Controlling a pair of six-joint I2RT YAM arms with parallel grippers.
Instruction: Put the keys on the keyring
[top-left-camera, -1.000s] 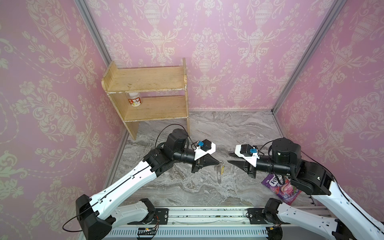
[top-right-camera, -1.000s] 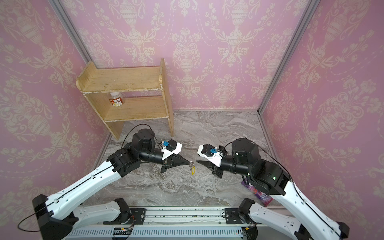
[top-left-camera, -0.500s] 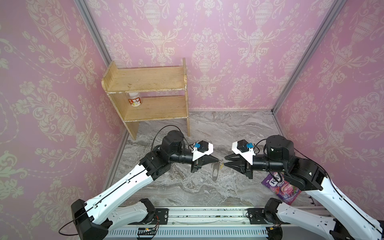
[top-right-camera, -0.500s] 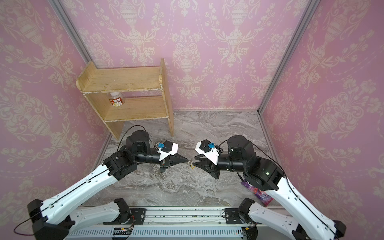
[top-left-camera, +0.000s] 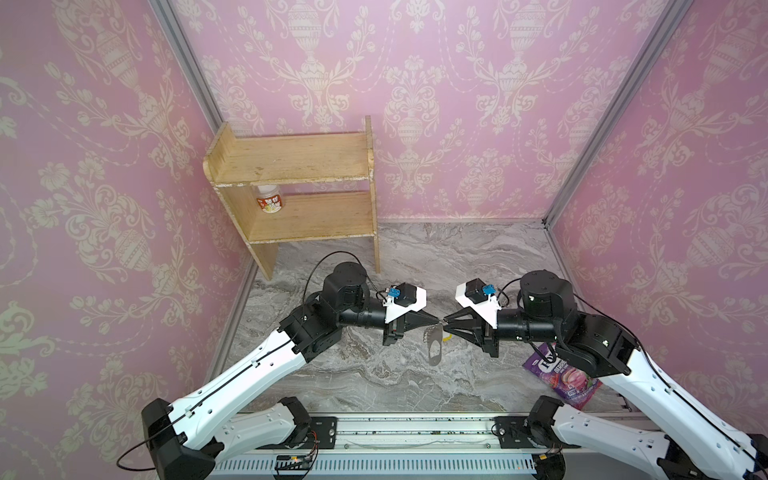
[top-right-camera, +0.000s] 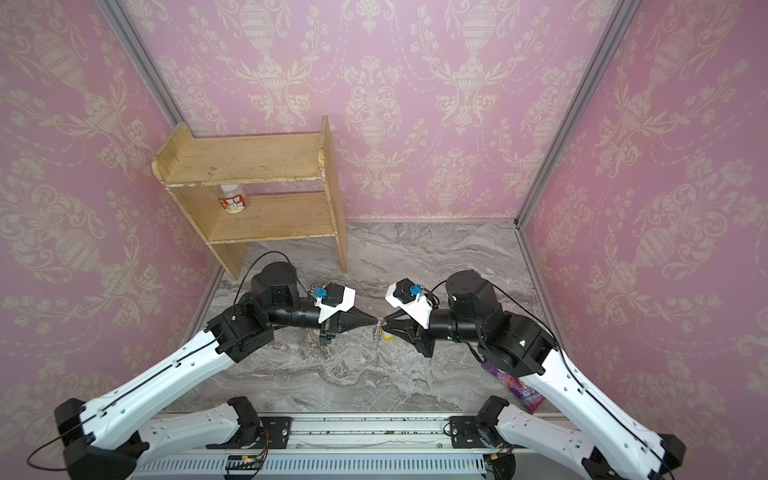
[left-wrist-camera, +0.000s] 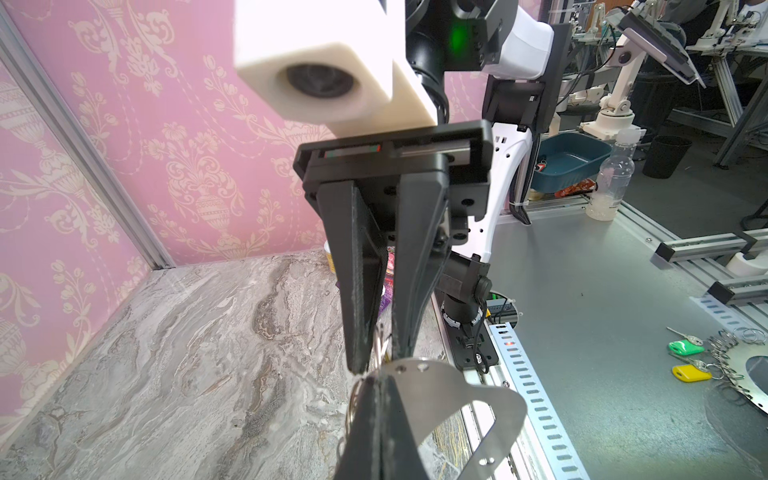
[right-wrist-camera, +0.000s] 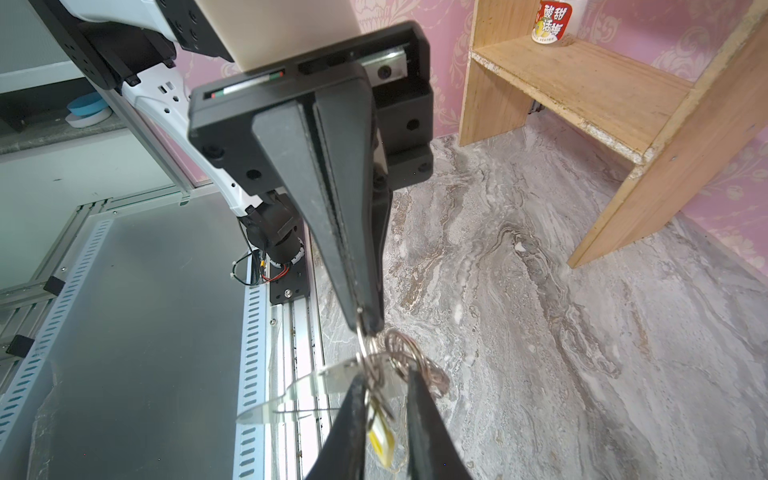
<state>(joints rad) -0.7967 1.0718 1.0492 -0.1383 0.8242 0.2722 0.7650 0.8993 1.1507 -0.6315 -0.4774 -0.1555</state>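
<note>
Left gripper (right-wrist-camera: 368, 320) clamped on keyring (left-wrist-camera: 436, 386) at ring edge, plate dangling; right gripper (left-wrist-camera: 379, 359) jaws narrow, keys (right-wrist-camera: 380, 440) between them beside keyring rings, grip unclear; risk: dangling plate swings, key misses ring, drops

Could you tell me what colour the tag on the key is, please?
Yellow tag, clearest in the right wrist view.

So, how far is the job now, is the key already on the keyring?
Done: the left gripper is shut on one ring and holds the keyring in the air, plate hanging down. In hand: the right gripper has its fingers either side of the yellow-tagged key, right at the rings. Left: threading; I cannot tell whether the key is on a ring yet.
</note>
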